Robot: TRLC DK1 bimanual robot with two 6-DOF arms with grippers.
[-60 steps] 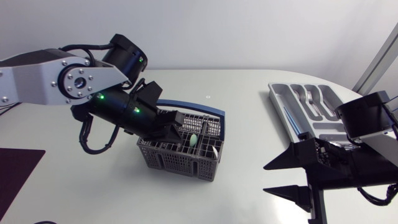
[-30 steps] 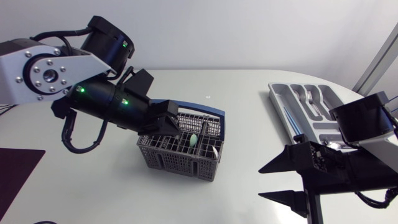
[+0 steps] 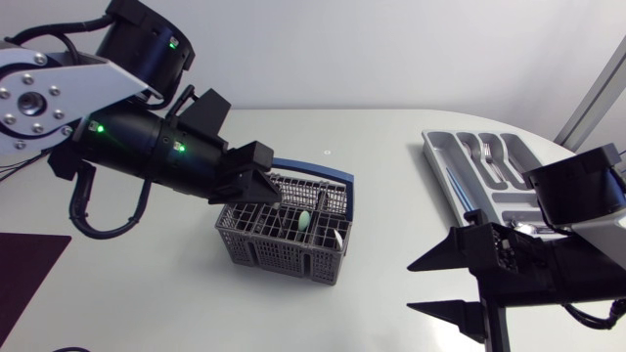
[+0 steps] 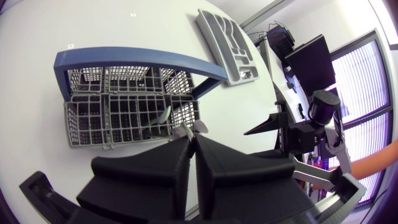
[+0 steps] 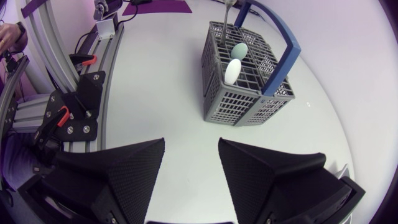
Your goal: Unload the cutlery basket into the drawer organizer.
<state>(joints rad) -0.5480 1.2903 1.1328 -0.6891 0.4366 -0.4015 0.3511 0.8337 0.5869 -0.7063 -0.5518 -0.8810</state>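
The grey cutlery basket (image 3: pixel 284 244) (image 4: pixel 124 112) (image 5: pixel 249 81) with a blue handle stands mid-table. A pale green spoon (image 3: pixel 305 219) (image 5: pixel 238 51) and a white spoon (image 3: pixel 335 238) (image 5: pixel 233 70) stick out of it. My left gripper (image 3: pixel 272 194) (image 4: pixel 194 140) hangs over the basket's left rear corner, fingers pressed together on a thin metal cutlery piece (image 5: pixel 227 15) that rises out of the basket. The grey drawer organizer (image 3: pixel 460 147) (image 4: pixel 227 43) lies at the far right with forks (image 3: pixel 494 161) in it. My right gripper (image 3: pixel 440 286) (image 5: pixel 191 146) stands open at the front right, with nothing between its fingers.
A dark purple mat (image 3: pixel 24 274) lies at the table's front left corner. Bare white tabletop separates the basket from the organizer and from my right gripper.
My left arm has drawn up and back to the left, lifting its shut gripper from just above the basket's rim to higher over it. The right arm has barely shifted.
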